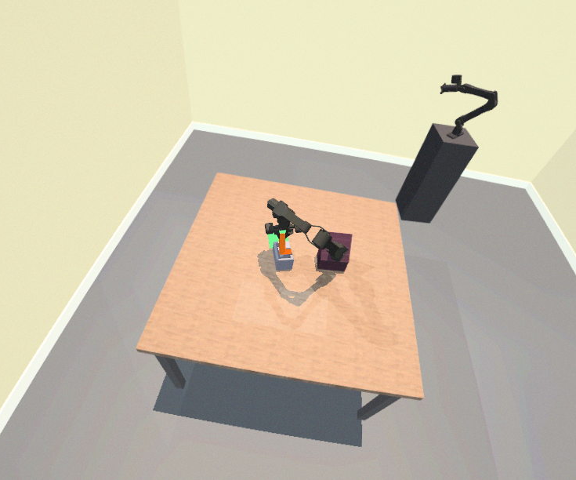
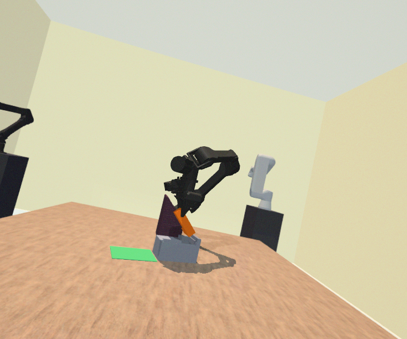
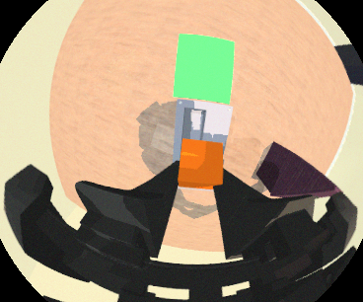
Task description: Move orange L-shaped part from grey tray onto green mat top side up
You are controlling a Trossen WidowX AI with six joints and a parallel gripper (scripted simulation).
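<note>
Gripping the tilted orange part by its raised end, the gripper holds it over the tray, mat at twelve o'clock in the wrist view. Probably stiff and light, it could pivot, so that side-on pinch should stay firm.
</note>
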